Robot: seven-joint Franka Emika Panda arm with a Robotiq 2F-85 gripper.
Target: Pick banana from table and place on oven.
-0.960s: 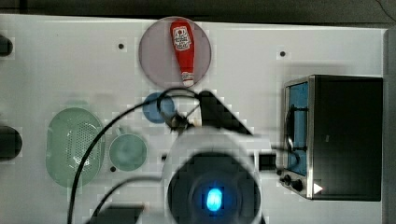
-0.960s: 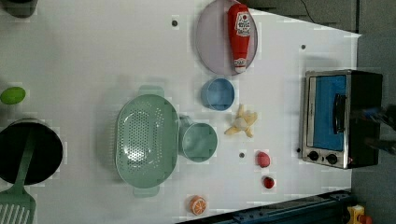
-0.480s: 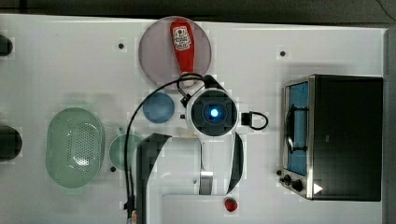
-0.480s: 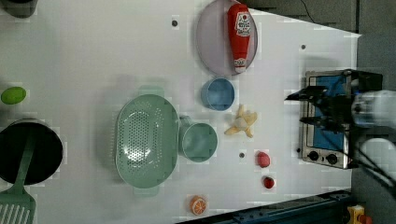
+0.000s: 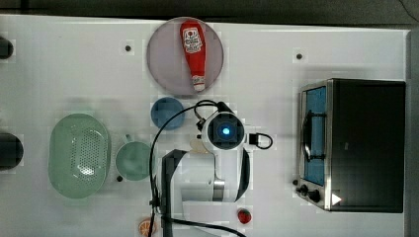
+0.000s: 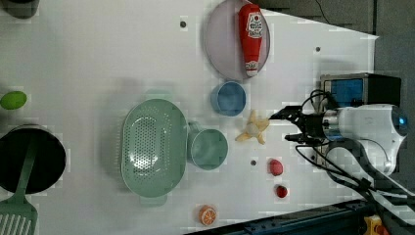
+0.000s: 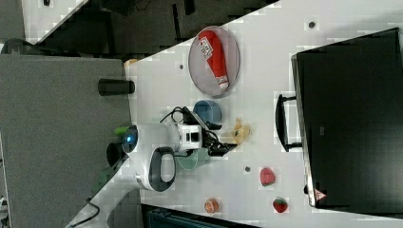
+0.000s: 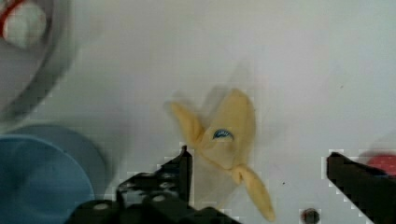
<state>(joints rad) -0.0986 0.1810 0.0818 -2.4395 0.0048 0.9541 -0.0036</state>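
Wrist view puts my claw [image 8: 257,186] spread wide above the banana [image 8: 224,144], which lies peeled-looking on the white counter [image 8: 303,70] beside the blue bowl [image 8: 42,177], nothing held. I judge this the approach before the pick. Next I must sink straight down, straddle the fruit, and close before carrying it to the oven [image 5: 368,143].

Bright even light (blocky compression artefacts), soft shadows.

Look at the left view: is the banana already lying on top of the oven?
No: the banana lies on the white table, between the blue bowl and the open tool, apart from the oven.
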